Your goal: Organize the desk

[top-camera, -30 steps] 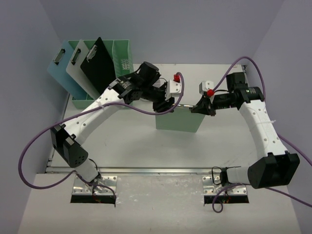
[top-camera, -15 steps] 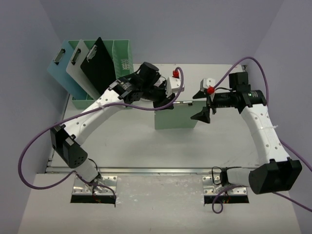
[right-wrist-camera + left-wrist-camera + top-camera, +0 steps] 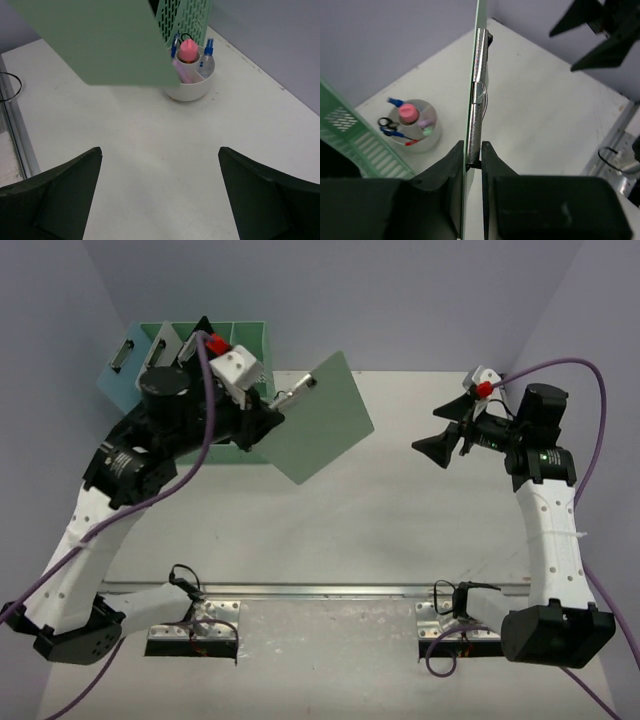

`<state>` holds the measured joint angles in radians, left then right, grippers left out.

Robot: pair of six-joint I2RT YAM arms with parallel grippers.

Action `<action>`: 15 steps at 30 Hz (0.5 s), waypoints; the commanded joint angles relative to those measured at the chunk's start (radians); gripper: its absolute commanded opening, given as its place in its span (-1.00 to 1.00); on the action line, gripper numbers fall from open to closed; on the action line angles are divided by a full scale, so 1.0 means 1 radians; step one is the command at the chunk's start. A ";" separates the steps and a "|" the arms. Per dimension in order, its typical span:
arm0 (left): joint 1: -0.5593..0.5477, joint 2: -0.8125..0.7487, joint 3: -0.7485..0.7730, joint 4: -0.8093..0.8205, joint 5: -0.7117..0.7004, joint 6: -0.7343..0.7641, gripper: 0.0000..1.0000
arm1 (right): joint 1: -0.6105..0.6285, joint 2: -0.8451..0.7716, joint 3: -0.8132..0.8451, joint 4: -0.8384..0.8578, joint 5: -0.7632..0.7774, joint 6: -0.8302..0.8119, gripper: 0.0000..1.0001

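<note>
A mint-green clipboard (image 3: pixel 322 420) hangs tilted above the desk (image 3: pixel 400 530), just right of the file rack. My left gripper (image 3: pixel 272 417) is shut on its metal clip (image 3: pixel 478 90); in the left wrist view the board (image 3: pixel 481 20) stands edge-on between the jaws of that gripper (image 3: pixel 472 150). My right gripper (image 3: pixel 437 428) is open and empty at the right, well clear of the board. In the right wrist view that gripper (image 3: pixel 160 152) spreads over bare desk (image 3: pixel 150 165), with the clipboard (image 3: pixel 100 40) ahead.
The mint-green slotted file rack (image 3: pixel 250 345) at back left holds a blue (image 3: pixel 125 380), a white (image 3: pixel 160 370) and a black clipboard. A white round pen cup (image 3: pixel 190 80) with scissors and pens stands beside the rack (image 3: pixel 185 17), under the held board. A metal rail (image 3: pixel 320 590) edges the front.
My right gripper opened, let go of the clipboard and drew back to the right. My left arm lifted and swung the clipboard up and left toward the rack.
</note>
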<state>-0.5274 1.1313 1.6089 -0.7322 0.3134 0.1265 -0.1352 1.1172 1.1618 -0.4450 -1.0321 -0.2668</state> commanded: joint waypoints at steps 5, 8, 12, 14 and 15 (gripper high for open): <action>0.119 -0.102 0.126 0.149 -0.406 -0.096 -1.00 | -0.001 -0.007 -0.020 0.078 -0.022 0.130 0.98; 0.138 -0.081 0.170 0.177 -0.604 -0.042 -1.00 | -0.003 0.006 -0.021 0.089 -0.028 0.147 0.98; 0.138 0.028 0.256 0.150 -0.671 0.019 -1.00 | -0.001 0.021 -0.008 0.091 -0.029 0.150 0.98; 0.138 0.086 0.310 0.142 -0.672 0.045 -1.00 | -0.001 0.027 -0.007 0.089 -0.028 0.144 0.98; 0.138 0.102 0.315 0.145 -0.675 0.047 -1.00 | -0.003 0.029 -0.008 0.088 -0.029 0.144 0.98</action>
<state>-0.3977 1.1507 1.8793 -0.6292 -0.2905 0.1310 -0.1352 1.1393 1.1439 -0.3939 -1.0397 -0.1379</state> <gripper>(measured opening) 0.120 0.992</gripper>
